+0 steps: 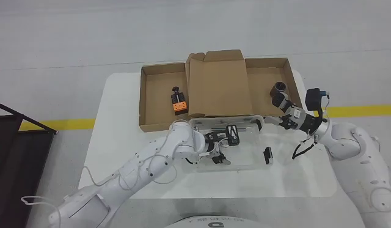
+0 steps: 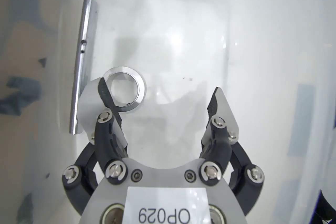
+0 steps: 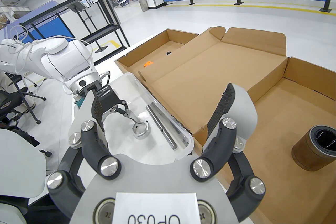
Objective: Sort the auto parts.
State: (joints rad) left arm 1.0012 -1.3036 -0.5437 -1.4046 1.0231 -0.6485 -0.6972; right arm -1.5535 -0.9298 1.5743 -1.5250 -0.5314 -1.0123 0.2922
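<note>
While our left gripper (image 2: pixel 158 86) hangs wide open and empty in the clear tray (image 2: pixel 183 25), the metal ring (image 2: pixel 140 91) lies on the tray floor. We judge the ring rigid, light, slick: pinch across its wall. Our right gripper (image 3: pixel 162 93), beside the tray, gapes empty.

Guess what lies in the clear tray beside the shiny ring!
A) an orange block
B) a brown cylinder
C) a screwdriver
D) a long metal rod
D: a long metal rod lies flat in the clear tray, beside the shiny ring.
</note>
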